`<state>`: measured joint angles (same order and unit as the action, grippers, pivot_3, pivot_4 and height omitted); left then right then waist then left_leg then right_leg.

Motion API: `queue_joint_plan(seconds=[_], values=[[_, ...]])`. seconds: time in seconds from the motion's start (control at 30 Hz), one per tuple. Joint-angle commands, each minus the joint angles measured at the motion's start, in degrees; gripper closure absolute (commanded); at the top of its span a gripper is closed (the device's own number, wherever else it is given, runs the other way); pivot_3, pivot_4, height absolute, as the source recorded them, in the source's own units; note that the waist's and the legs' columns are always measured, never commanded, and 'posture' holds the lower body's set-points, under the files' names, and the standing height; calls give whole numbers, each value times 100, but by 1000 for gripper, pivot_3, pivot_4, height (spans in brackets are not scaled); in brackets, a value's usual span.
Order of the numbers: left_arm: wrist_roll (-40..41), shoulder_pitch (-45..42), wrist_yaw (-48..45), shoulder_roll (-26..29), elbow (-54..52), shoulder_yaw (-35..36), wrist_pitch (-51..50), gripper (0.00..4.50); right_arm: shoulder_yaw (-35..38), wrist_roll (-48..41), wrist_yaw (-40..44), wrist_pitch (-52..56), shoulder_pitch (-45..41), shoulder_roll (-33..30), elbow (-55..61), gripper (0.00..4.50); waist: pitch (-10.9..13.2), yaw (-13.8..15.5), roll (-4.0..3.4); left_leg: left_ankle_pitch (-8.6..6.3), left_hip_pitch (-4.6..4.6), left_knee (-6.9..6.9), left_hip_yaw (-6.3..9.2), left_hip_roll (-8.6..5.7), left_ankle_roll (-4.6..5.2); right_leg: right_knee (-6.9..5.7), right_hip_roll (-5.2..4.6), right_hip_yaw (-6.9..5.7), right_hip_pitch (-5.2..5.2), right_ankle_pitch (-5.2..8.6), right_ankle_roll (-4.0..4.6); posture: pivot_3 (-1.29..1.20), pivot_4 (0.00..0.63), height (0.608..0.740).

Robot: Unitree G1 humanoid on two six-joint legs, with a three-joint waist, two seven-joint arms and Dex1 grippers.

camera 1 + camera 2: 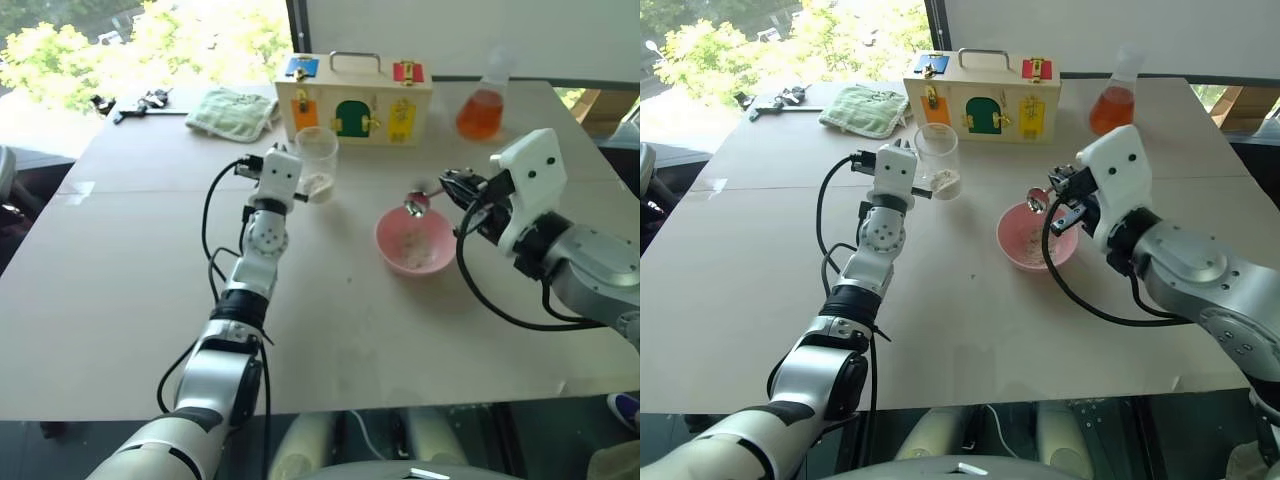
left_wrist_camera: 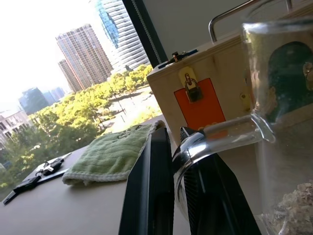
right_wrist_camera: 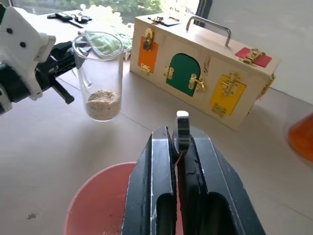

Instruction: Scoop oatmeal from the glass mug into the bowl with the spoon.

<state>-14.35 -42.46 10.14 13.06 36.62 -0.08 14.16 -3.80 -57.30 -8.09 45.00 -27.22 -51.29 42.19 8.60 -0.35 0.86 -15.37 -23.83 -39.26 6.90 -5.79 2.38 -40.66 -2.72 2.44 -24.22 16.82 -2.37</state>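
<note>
On the counter (image 1: 120, 300) the pink bowl (image 1: 415, 241) stands right of centre, with a few flakes of oatmeal inside. The left fingers (image 2: 156, 181) pinch the handle of the glass mug (image 1: 316, 164), held above the counter to the left of the bowl, with oatmeal (image 3: 102, 100) at its bottom. The right fingers (image 3: 161, 166) are pressed on the handle of the spoon (image 1: 418, 202), whose small head hangs over the far rim of the bowl.

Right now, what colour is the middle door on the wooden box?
Green, an arched door between the orange and yellow ones on the wooden box. Shows best in the right wrist view.
</note>
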Motion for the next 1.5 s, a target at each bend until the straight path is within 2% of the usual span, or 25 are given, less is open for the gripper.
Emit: queue_joint_plan(seconds=[0.03, 0.17, 0.27, 0.47, 0.57, 0.63, 0.77, 0.93, 1.13, 1.3, 1.43, 1.47, 1.5], values=[[17, -69, 82, -11, -309, 13, 99, 4455, 261, 195, 350, 82, -15, 6, 241, 4500, 0, -1, 0, 0, 0, 0, 0, 0, 0, 0, 0, 0, 0, 0, 0, 0, 150, 740], [14, -42, 82, -9, -317, 12, 111, 4455, 380, 393, 738, 267, 194, -221, 427, 4500, 0, 0, 0, 0, 0, 1, 1, 0, 0, 0, 0, -1, 0, 0, 0, 0, 150, 740], [8, -32, 57, -13, -308, -11, 129, 4455, 731, 190, 593, 358, 423, 13, 350, 4500, 0, 5, 3, 0, 0, 0, 1, 0, 0, 0, 0, -1, 0, 0, 0, 0, 150, 740], [30, -3, -121, -43, -302, -112, 204, 4455, 1934, -1799, -882, 304, 846, 1172, -389, 4500, -8, 4, 17, 0, 1, 0, 0, 0, -1, -6, 0, 2, 1, 0, 0, 0, 150, 740], [-25, 77, -363, -11, -390, -247, 290, 4455, 2469, -3139, -1887, -203, 837, 1572, -918, 4500, -8, -11, 17, 0, 2, -1, -1, -1, 0, -5, 0, 3, 1, 0, 0, 0, 150, 740], [-49, 118, -492, 7, -426, -326, 329, 4455, 2586, -3683, -2345, -462, 636, 1675, -1085, 4500, -8, -25, 17, 1, 3, 0, -1, 0, -1, -8, 0, 3, 0, 0, 0, 0, 150, 740], [-91, 190, -861, -31, -537, -601, 366, 4455, 2293, -4477, -3021, -908, -264, 1882, -1229, 4500, -10, -79, 11, 1, 8, 0, -6, 0, -1, -12, 3, 9, -1, 0, 0, 0, 150, 740], [-85, 151, -923, -133, -559, -701, 343, 4455, 1724, -4467, -3145, -927, -910, 2084, -1451, 4500, -11, -66, 12, 1, 4, 1, -2, 2, -1, -9, 3, 4, 0, 0, 0, 0, 150, 740], [-107, 12, -925, -198, -582, -747, 328, 4455, 1168, -4002, -2815, -747, -1055, 2303, -1775, 4500, -11, -64, 12, 1, 4, 1, -3, 1, 0, -10, 2, 4, -1, 0, 0, 0, 150, 740], [-99, 13, -950, -254, -674, -740, 306, 4455, 757, -3293, -2373, -462, -1163, 2305, -2043, 4500, -11, -64, 12, 0, 2, 1, -4, 1, 0, -8, 1, 4, -1, 0, 0, 0, 150, 740], [-93, 62, -959, -285, -719, -705, 290, 4455, 418, -2368, -1914, -270, -1372, 2343, -2316, 4500, -10, -72, 12, 1, 3, 1, -4, 1, 0, -9, 2, 5, -3, 0, 0, 0, 150, 740], [-94, 68, -958, -287, -731, -698, 281, 4500, 420, -2265, -1850, -272, -1435, 2421, -2382, 3786, -10, -71, 12, 1, 3, 1, -4, 1, 0, -9, 2, 5, -3, 0, 0, 0, 150, 740], [-92, 76, -956, -291, -748, -687, 264, 4500, 443, -2217, -1782, -273, -1492, 2509, -2435, 3470, -11, -71, 12, 1, 2, 1, -2, 1, 0, -9, 2, 3, -3, 0, 0, 0, 150, 740]])
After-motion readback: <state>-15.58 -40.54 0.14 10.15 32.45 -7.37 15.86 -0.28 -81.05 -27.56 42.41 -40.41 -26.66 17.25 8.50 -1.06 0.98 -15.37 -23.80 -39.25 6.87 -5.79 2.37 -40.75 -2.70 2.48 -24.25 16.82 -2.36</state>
